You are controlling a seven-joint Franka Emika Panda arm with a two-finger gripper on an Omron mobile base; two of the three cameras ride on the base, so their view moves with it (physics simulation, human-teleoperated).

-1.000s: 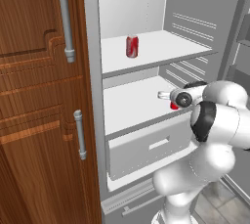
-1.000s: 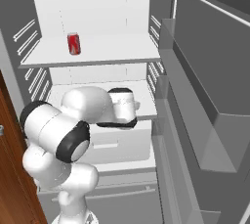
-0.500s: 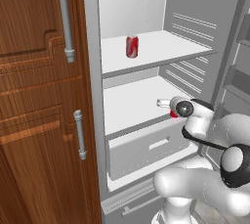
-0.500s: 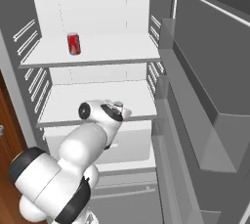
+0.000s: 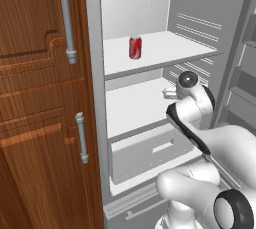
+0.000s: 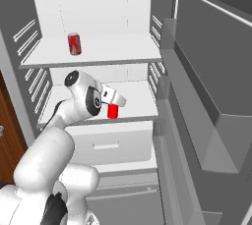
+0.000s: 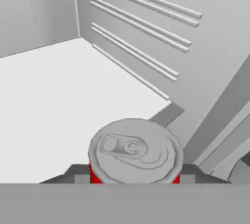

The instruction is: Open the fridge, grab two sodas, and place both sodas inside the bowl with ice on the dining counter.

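The fridge [image 5: 210,28] stands open, its white shelves showing. One red soda [image 5: 135,47] [image 6: 74,43] stands upright on the upper shelf. My gripper [image 6: 114,98] [image 7: 133,176] reaches over the front of the lower shelf and is shut on a second soda [image 6: 113,111], gripping it from above. In the hand view that can's silver top [image 7: 134,152] sits between the dark fingertips [image 7: 78,174]. In the left base view my own arm hides the held can. The bowl and the dining counter are out of view.
A brown wooden cabinet [image 5: 40,123] with metal bar handles flanks the fridge on the left. The open fridge door [image 6: 211,81] with its shelves stands close on the right. A white drawer [image 6: 108,145] sits below the lower shelf.
My arm has folded lower and its elbow has swung down toward the base. The hand stays over the lower shelf, still shut on the can.
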